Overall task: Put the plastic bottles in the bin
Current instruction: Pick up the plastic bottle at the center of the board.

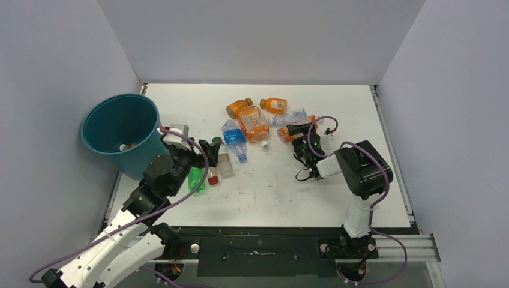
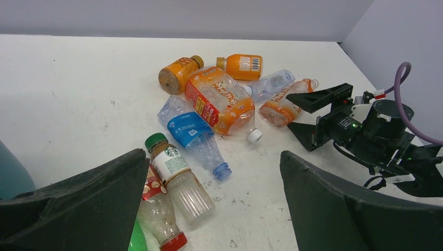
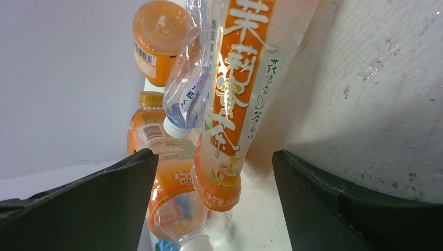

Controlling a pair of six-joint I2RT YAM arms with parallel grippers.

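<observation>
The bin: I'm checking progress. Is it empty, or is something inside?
Not empty. The top view shows something small with a white end, likely a bottle, at the bottom of the bin.

Green bottle (image 2: 137, 240) (mostly out of frame)

Plastic bottles (image 1: 253, 123) lie scattered on their sides near the teal bin (image 1: 129, 163).

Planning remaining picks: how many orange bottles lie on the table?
4 orange bottles: two at the far edge, one large mid-pile, one at the right gripper. The bin may hide more.
</observation>
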